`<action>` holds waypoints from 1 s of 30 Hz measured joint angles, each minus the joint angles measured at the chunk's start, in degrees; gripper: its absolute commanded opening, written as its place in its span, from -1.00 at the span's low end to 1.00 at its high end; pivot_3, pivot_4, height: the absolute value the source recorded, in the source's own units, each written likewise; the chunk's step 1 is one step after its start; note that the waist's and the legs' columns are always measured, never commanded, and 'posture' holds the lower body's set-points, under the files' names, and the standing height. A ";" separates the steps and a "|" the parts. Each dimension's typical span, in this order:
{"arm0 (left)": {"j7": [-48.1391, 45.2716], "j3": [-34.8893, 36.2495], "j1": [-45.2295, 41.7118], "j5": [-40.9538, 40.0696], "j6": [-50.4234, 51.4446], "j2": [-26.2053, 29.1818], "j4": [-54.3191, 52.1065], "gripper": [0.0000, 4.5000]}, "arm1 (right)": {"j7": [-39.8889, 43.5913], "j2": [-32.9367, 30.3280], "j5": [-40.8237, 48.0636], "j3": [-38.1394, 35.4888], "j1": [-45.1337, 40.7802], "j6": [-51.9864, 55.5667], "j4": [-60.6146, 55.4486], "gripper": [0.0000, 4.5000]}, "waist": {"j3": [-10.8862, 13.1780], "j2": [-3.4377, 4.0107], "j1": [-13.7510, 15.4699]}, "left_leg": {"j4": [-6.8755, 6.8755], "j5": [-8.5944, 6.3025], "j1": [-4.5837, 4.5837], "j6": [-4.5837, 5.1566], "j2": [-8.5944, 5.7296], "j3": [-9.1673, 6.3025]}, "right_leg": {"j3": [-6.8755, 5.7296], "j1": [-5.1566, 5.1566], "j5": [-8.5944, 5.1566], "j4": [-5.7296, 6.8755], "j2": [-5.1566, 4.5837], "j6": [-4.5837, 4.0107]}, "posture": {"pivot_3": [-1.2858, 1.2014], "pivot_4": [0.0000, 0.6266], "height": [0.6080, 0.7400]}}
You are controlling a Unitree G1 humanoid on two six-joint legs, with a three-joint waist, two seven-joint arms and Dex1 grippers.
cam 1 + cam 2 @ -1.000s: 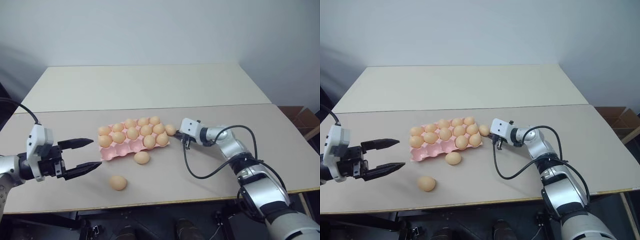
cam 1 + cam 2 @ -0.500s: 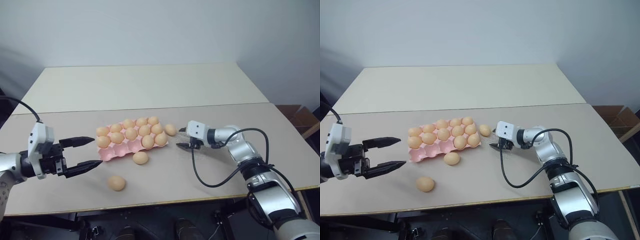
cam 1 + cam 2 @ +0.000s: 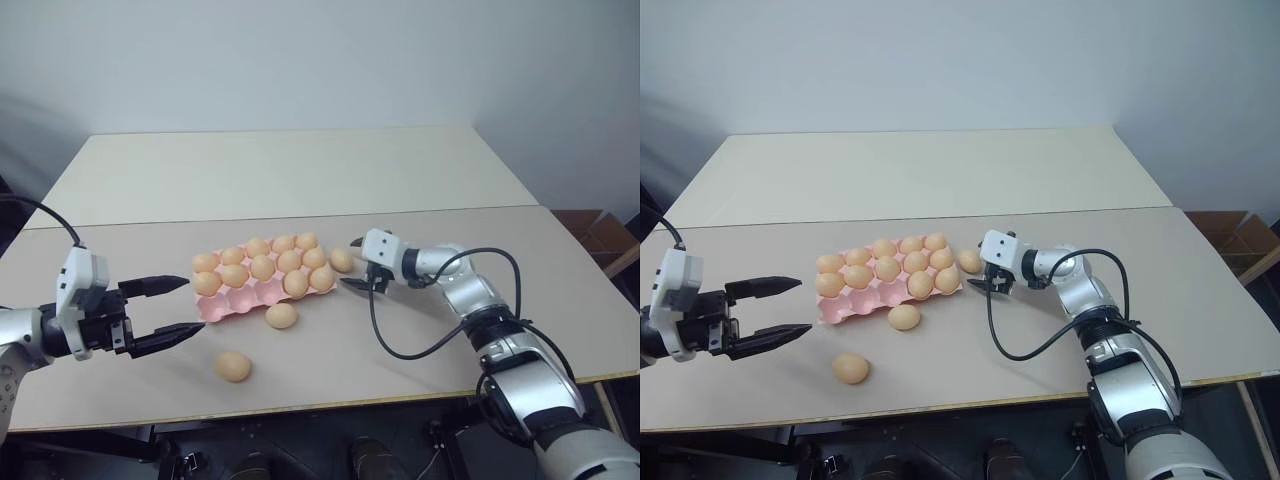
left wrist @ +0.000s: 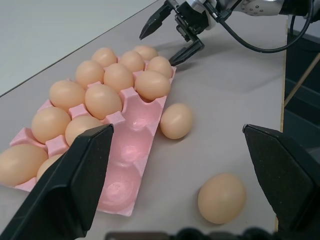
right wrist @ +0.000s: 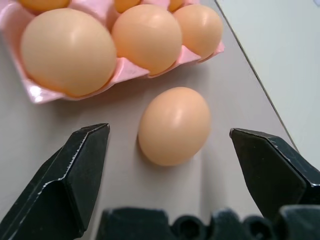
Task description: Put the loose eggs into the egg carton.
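since a second earlier, right gripper (image 3: 352, 264) had spread its fingers from pressed together, right of centre. egg carton (image 3: 232, 303) lay mid-frame, three near cups bare. left gripper (image 3: 172, 308) was spread, lower left. targeted loose egg (image 5: 174, 125) lay just beside the carton; next, likely closing gently around it.

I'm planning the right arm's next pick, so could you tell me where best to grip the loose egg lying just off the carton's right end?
Grip that egg across its rounded middle, coming from the open table side, away from the egg carton. The open right gripper already straddles it.
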 measured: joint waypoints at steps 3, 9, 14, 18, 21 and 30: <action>0.00 0.00 0.01 0.00 -0.01 0.00 -0.01 1.00 | -1.53 1.12 -0.85 0.01 -1.69 -0.21 2.32 0.99 | 0.00 0.00 0.00 | -0.01 0.00 0.00 0.00 0.00 0.00 | 0.00 0.00 0.00 -0.01 0.00 0.00 | 0.03 -0.52 1.00; 0.07 0.01 0.45 0.00 -0.01 0.00 -0.04 1.00 | -1.93 2.66 -1.01 0.03 -2.49 -1.00 5.34 0.57 | 0.00 0.01 0.00 | -0.01 0.00 -0.01 0.00 0.00 0.00 | 0.00 0.00 0.00 0.00 0.00 0.00 | 0.03 -0.52 1.00; 0.19 0.21 1.08 -0.02 -0.01 0.00 -0.31 1.00 | -1.87 3.00 -1.02 0.04 -2.90 -1.45 6.07 -0.21 | 0.01 0.01 -0.04 | -0.01 0.00 0.00 0.00 0.00 0.00 | 0.00 -0.01 0.00 0.01 0.00 0.00 | 0.03 -0.52 1.00; 0.31 0.54 1.38 -0.03 0.00 0.00 -0.51 1.00 | -1.65 3.00 -1.02 0.04 -3.14 -1.46 6.08 -0.43 | 0.01 0.01 -0.02 | -0.01 0.00 -0.01 0.00 0.00 0.00 | 0.00 -0.01 0.00 0.00 0.00 0.00 | 0.03 -0.52 1.00; 0.40 1.17 1.44 -0.03 0.00 0.00 -0.54 1.00 | -1.04 2.95 -1.00 0.04 -3.11 -1.46 6.03 -0.46 | 0.01 0.02 -0.02 | -0.01 0.00 0.00 0.00 0.00 0.00 | -0.01 -0.01 0.00 0.00 0.00 0.00 | 0.03 -0.52 1.00; 0.44 1.30 1.11 -0.02 0.00 0.01 -0.51 1.00 | -0.68 -0.45 0.86 -2.49 -2.05 -0.02 -2.49 -0.47 | 0.03 0.04 0.05 | -0.01 0.00 -0.05 0.00 0.00 -0.02 | -0.01 -0.03 0.00 0.00 -0.01 0.00 | 0.03 -0.52 1.00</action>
